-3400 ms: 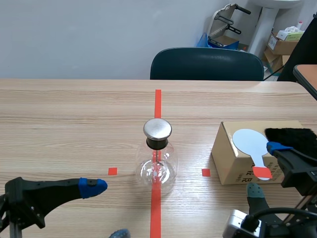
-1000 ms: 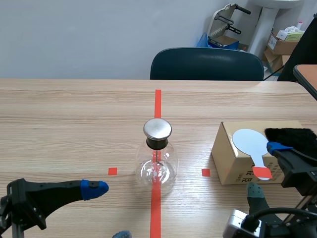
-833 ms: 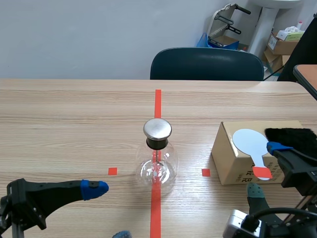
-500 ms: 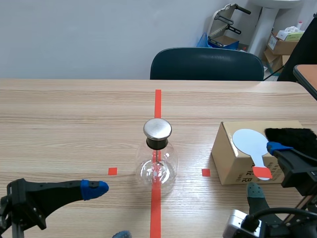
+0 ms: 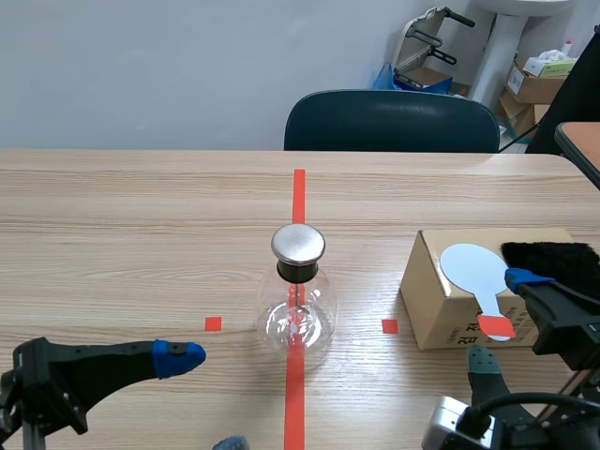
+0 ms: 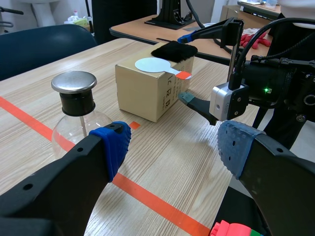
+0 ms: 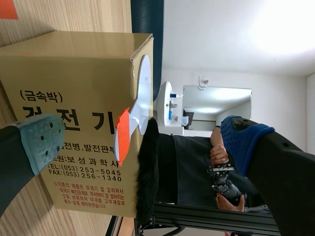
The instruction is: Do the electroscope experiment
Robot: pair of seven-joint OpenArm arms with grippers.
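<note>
1. Electroscope (image 5: 298,295): a round clear glass flask with a black neck and a flat metal cap. It stood upright on the long orange-red tape line, midway between the counter's (image 5: 141,225) left and right edges and nearer its near edge than its far one.
2. A cardboard box (image 5: 441,305) sat toward the counter's right edge, well apart from the flask. On its top lay a white disc paddle (image 5: 472,269), its orange-red handle tip poking over the box's near edge, with a piece of black fur (image 5: 553,255) just beside it.
3. The right gripper (image 5: 506,319) was wide open and held nothing. It was level with the box's near side, and the paddle's handle lay ahead of it, between its fingers. Whether the upper pad touched the fur could not be told.
4. The left gripper (image 5: 202,398) was only partly open and empty, raised above the near edge at the counter's left, well short of the flask.
5. The step in hand was probably picking up the paddle. To do it well, the right gripper should close on the overhanging handle only, not on the disc, which has to be rubbed on the fur and brought to the metal cap.
6. The handle looked thin, so the pads should meet it squarely. A skewed pinch could flip the paddle off the box or drag the fur with it.
7. The flask looked light and easy to tip, so both arms should stay clear of it.
</note>
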